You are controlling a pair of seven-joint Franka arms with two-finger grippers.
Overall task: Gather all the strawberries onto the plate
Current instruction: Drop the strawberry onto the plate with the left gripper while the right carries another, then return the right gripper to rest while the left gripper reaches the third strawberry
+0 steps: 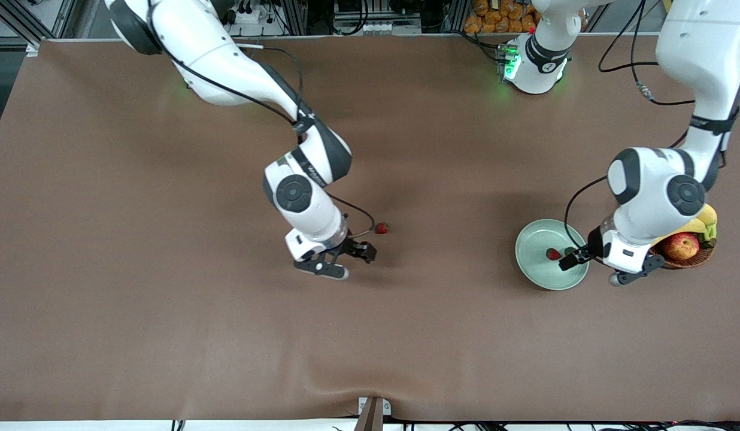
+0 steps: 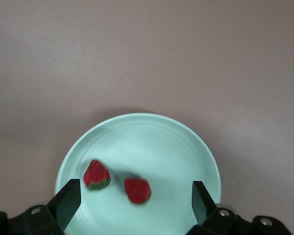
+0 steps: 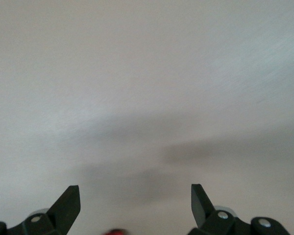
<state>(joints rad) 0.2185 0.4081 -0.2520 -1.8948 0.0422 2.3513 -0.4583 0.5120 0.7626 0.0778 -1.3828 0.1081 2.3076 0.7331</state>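
Now: 2 strawberries (image 2: 96,175) on plate (image 1: 534,270), left claw (image 1: 591,263) spread over it. Third berry (image 1: 381,228) up-frame of spread-open, empty right claw (image 1: 345,261), the closer arm.

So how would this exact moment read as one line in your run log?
two small red strawberries in pale mint-green round plate | third strawberry on brown table | left tool open over plate | right tool open beside third strawberry

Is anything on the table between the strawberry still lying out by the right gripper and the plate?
Nothing visible. The loose strawberry lies on bare brown cloth beside the open right gripper, and the stretch toward the plate shows only cloth. The open left gripper hangs over the plate's rim.
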